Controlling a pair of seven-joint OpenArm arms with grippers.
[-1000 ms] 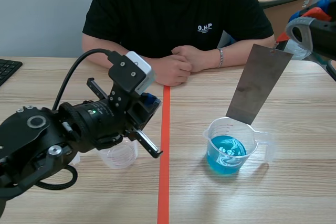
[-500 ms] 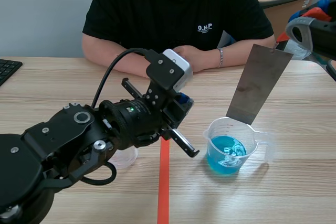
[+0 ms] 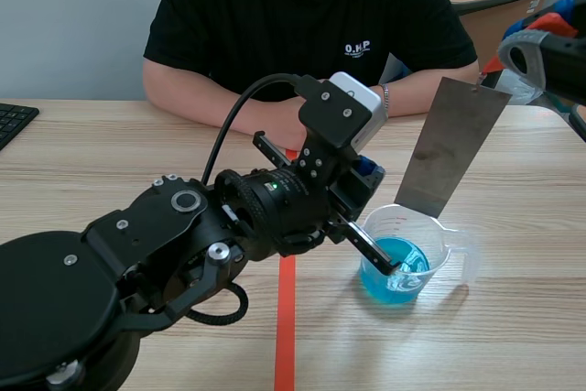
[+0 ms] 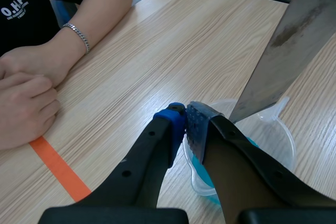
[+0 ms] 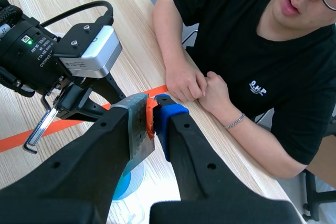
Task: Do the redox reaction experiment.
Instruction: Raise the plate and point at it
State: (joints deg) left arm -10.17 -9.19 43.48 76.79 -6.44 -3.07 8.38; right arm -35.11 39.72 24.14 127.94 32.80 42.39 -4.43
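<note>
Broadly, shows a pale wooden table [image 3: 513, 336] with a person [image 3: 302, 25] seated at its far side, hands [image 3: 316, 112] clasped on the top. Shows next the bulky left arm [image 3: 137, 272], entering low and reaching across the orange tape line [image 3: 286, 336] past the middle.

Presents, right of that line, a grey metal plate [image 3: 450, 148] hanging tilted, its upper edge held by an orange-red clip between the closed pads of the right end effector [image 5: 152, 113] and its lower edge down at the far rim of the beaker [image 3: 385, 219]. Cannot be told whether that edge meets the blue liquid [image 3: 403, 272].

Places the left end effector [image 4: 185, 123] just above the beaker's left side, both fingers together, closed on nothing.

Handling, as judged:
- **Plate:** stiff, thin, light and probably smooth. Best hung from a clip at the top edge, as here.
- **Beaker:** light, clear plastic, with a springy wall that is easily squeezed out of shape. Calls for a gentle pinch at the rim.
- **Liquid:** free to slosh, so the beaker is to be kept upright. Risks tipping the beaker if the wall is tugged sideways.
</note>
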